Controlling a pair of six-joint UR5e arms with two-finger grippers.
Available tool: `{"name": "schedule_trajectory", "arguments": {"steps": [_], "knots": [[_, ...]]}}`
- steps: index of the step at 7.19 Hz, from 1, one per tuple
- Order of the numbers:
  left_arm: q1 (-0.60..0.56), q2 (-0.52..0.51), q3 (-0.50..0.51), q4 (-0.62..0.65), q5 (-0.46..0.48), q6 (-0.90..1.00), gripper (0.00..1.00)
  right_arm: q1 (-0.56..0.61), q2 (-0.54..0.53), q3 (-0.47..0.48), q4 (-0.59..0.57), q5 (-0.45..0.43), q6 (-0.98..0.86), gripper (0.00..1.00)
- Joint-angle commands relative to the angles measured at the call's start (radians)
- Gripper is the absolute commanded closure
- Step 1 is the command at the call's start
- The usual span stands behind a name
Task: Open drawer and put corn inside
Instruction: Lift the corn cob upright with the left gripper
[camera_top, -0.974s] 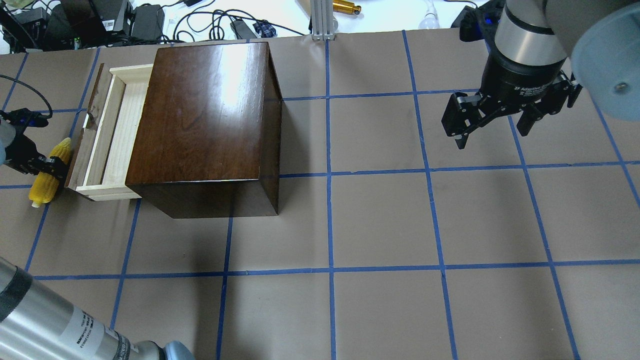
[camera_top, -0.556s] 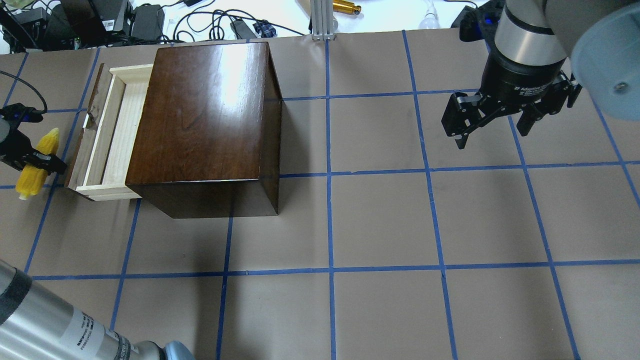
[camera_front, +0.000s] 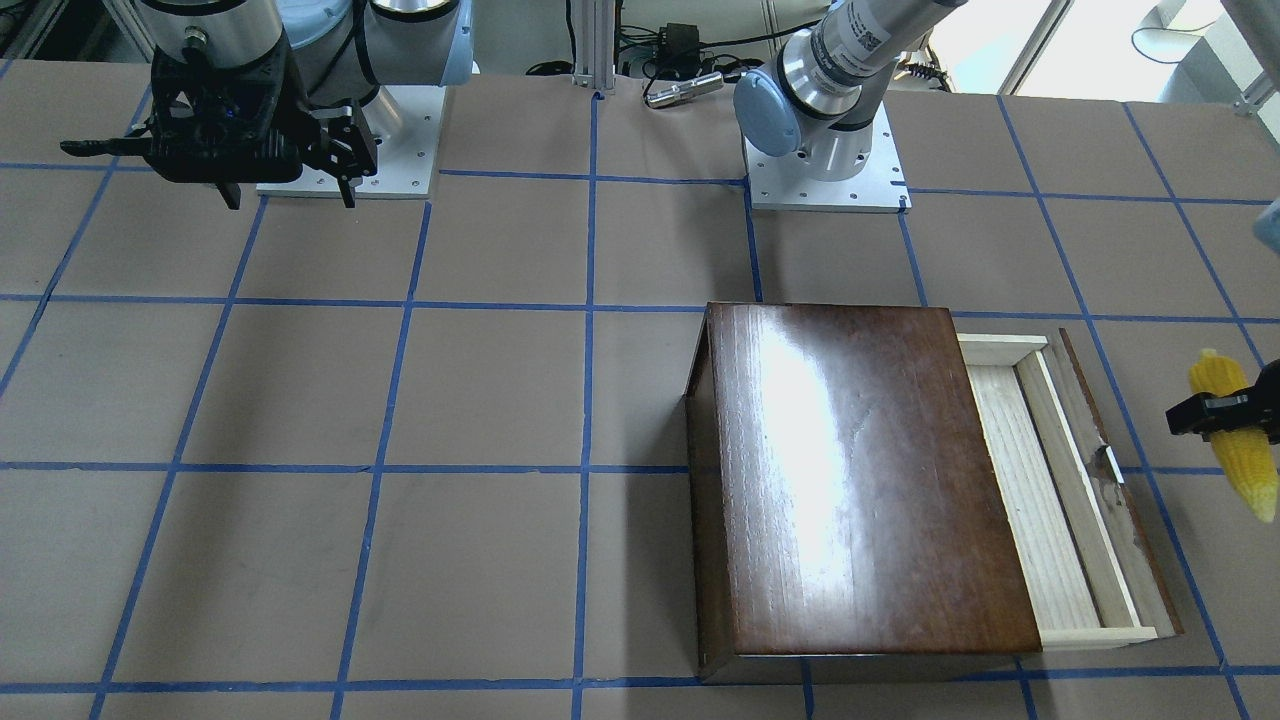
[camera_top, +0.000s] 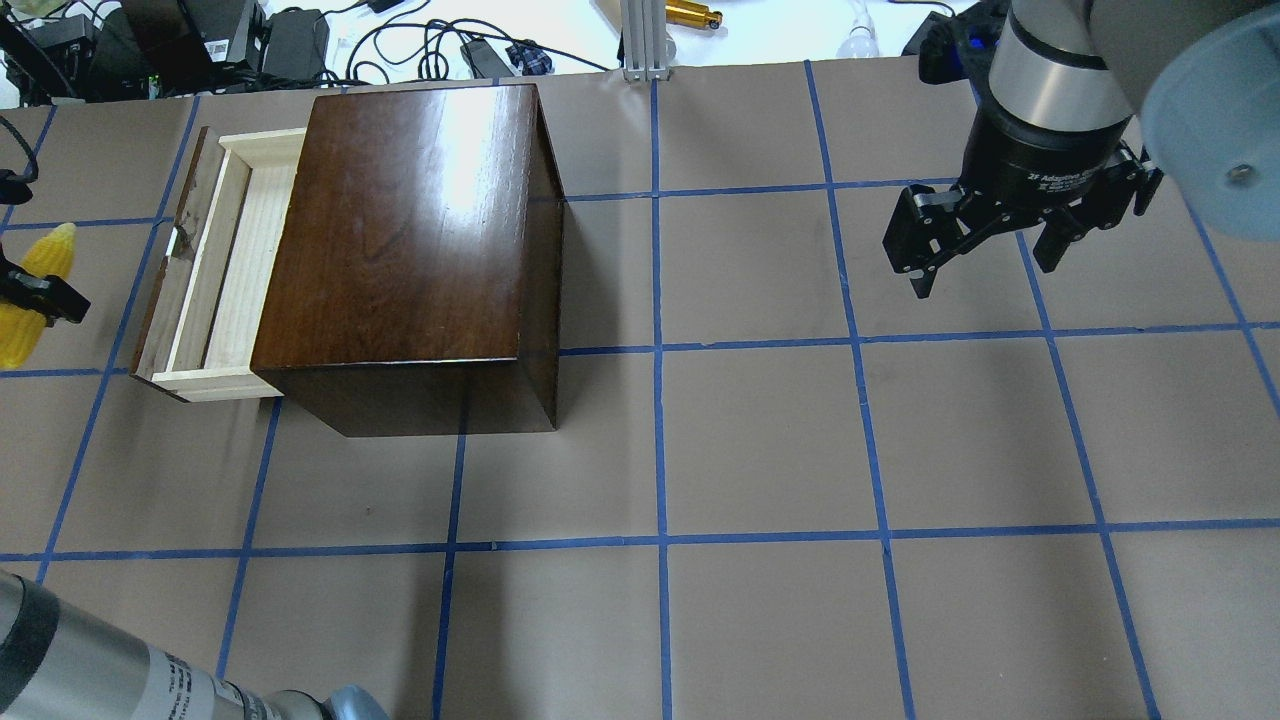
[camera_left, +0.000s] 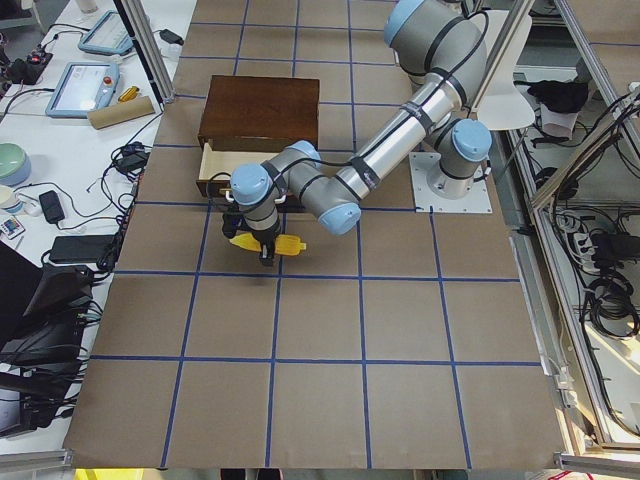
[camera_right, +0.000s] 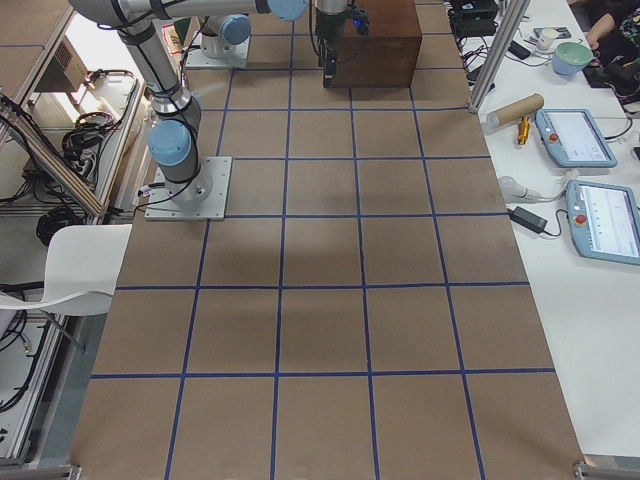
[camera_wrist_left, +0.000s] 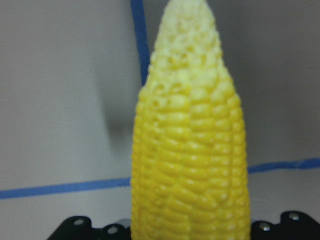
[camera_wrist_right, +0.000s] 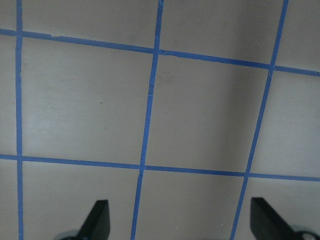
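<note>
Viewed from overhead, left to right. At the far left edge the left gripper (camera_front: 1235, 418) has its jaws clenched across the middle of the corn (camera_top: 50, 255), with both ends of the cob free. The cob hangs clear of the table (camera_top: 760, 450), outside the drawer and near its dark front panel. The left wrist view shows the pale tip pointing away from the fingers, with the cob's shadow on the paper below. The mid-length grip probably keeps the tapered cob balanced and level for carrying. Next comes the drawer (camera_top: 230, 270), drawn part-way out of the box (camera_top: 410, 230) toward the robot's left. Its small metal handle (camera_top: 178, 240) faces the corn and its pale floor lies bare. The exposed strip is narrow but runs roughly parallel to the cob, so the cob should drop in once carried over the front panel. Opening thus appears done, and placing remains. At the far right the right gripper (camera_top: 982, 275) hovers over taped squares, well apart from the box. Its jaws are spread and hold nothing, and it is evidently parked out of the working arm's way.
</note>
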Motion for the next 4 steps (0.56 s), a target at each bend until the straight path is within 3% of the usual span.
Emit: {"name": "schedule_trajectory", "arguments": {"steps": [1,4], "knots": [[-0.055,0.078,0.032,-0.116,-0.006,-0.095,1.00,0.000,0.000,0.000,0.000,0.000,-0.001,0.00],[-0.213,0.141,0.023,-0.141,-0.053,-0.299,1.00,0.000,0.000,0.000,0.000,0.000,0.001,0.00]]}}
